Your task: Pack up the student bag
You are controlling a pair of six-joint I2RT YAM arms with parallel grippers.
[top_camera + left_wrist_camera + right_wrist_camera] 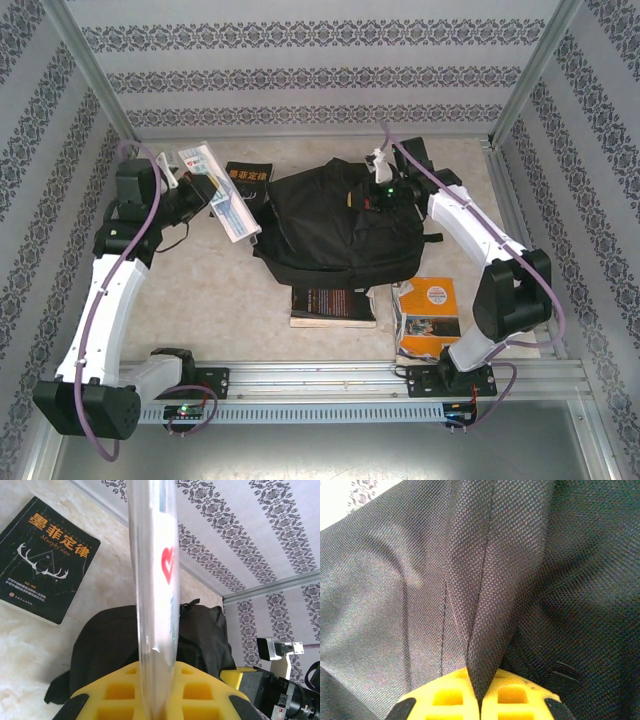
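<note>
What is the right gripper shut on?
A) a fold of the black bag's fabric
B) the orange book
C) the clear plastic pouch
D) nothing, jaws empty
A: in the right wrist view the right gripper has its yellow pads pinched on a raised fold of the woven black fabric of the student bag. The clear pouch is in the left gripper.

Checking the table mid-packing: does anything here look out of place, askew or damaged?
The dark-covered book seems to lie partly under the near edge of the backpack, so it is pinned. The orange book beside it sits skewed, its pages seemingly splayed.
</note>
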